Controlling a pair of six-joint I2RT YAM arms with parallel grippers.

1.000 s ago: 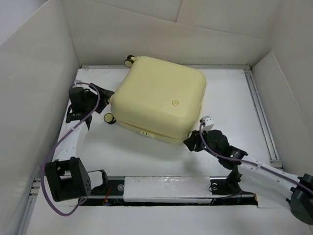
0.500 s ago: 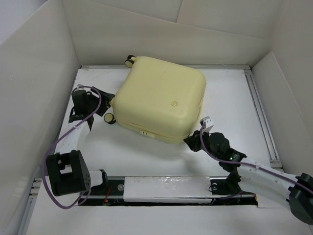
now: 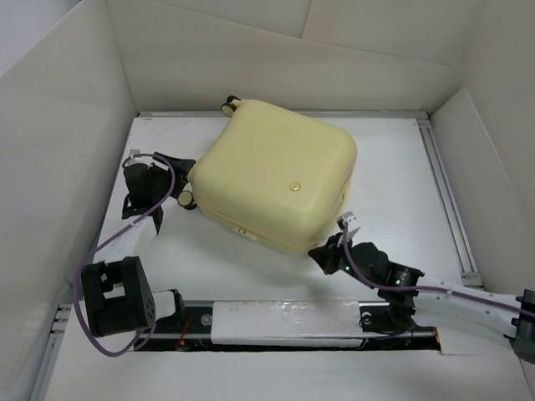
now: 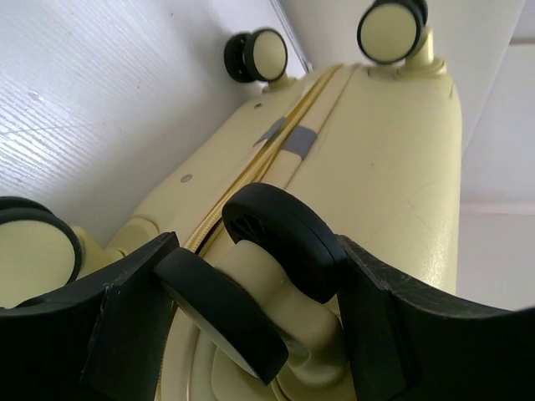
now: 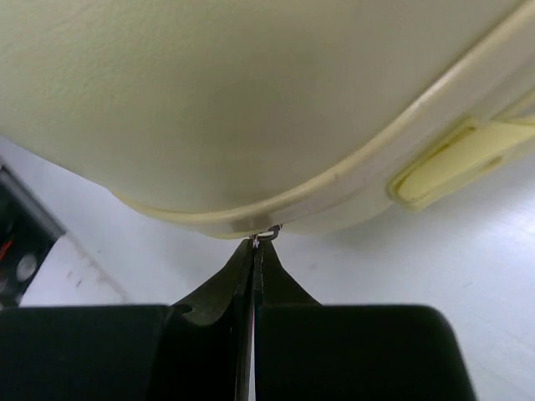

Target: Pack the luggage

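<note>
The luggage, a pale yellow hard-shell case, lies shut and flat on the white table, its round emblem facing up. At its left side my left gripper holds a twin black-and-cream caster wheel. Both fingers press on that wheel in the left wrist view, where the left gripper frames it. My right gripper is at the case's near corner. In the right wrist view the right gripper is shut on a small metal zipper pull, just under the luggage seam.
White walls box in the table on three sides. A metal rail runs along the right edge and a dark slot along the front. Other caster wheels jut from the case's left side. A pale yellow tab sits on the seam.
My right gripper has closed on the zipper pull and drawn slightly toward the front. The luggage has turned and shifted a little. The left gripper keeps its hold on the wheel.
</note>
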